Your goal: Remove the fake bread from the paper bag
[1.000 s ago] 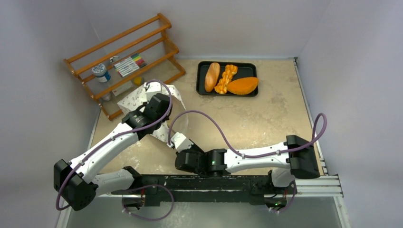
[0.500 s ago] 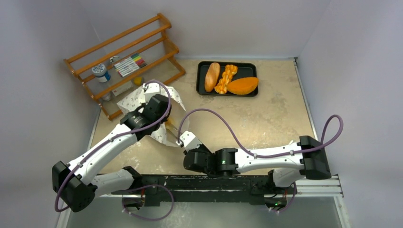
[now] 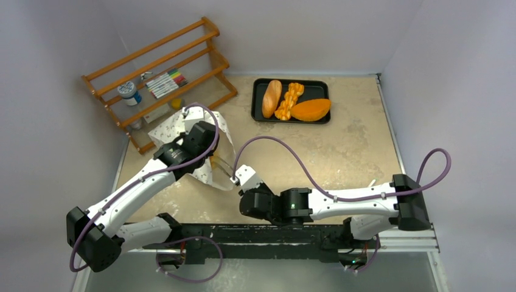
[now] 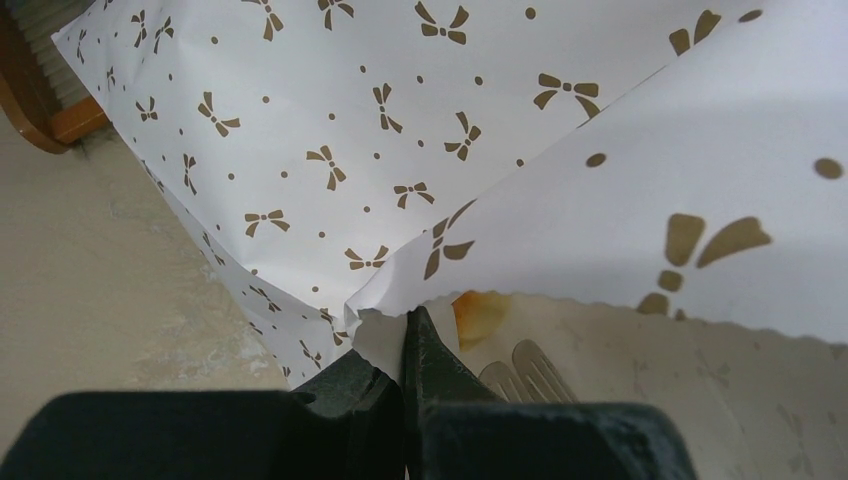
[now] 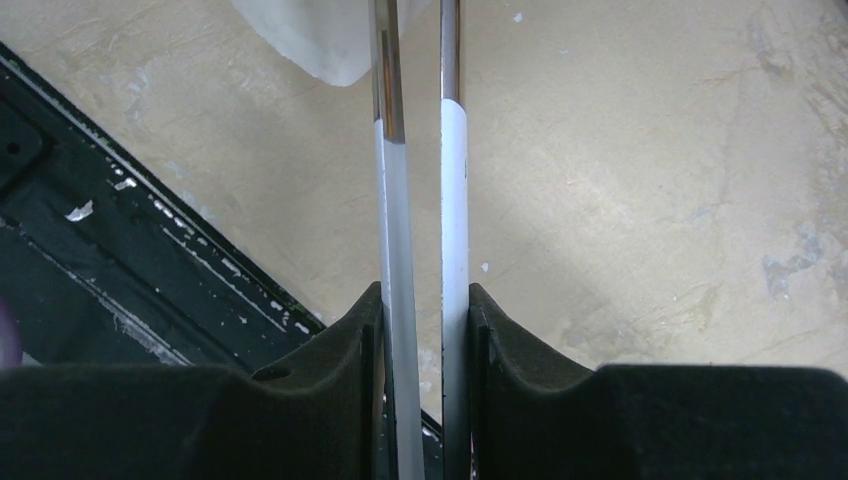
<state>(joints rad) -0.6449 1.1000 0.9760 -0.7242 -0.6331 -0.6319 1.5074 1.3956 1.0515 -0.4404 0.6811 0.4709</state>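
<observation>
Steel-and-white tongs (image 5: 453, 220) sit clamped between the jaws of the right gripper (image 5: 425, 305), their two arms squeezed close with only a narrow gap at the handle. In the left wrist view we see their ridged tips (image 4: 530, 365) inside the bag's mouth, lying side by side just beside an orange-brown piece of fake bread (image 4: 476, 312). We cannot tell for certain whether they pinch it, but to us they look beside it, not around it.

That bread lies inside the paper bag (image 4: 330, 120), just behind its scalloped lip, toward the left edge of the table (image 5: 650, 150) in front of the wooden rack (image 3: 158, 61). The left gripper (image 4: 408, 335) is pressed shut on the lip and lifts it, so the mouth gapes. Along the far edge a black tray (image 3: 319, 90) holds three orange loaves (image 3: 272, 97).

We judge the step in hand to be the reach into the bag for this piece. The next move calls for tips spread either side of the bread, a firm squeeze, and a draw straight out through the mouth while the lip is held up.
</observation>
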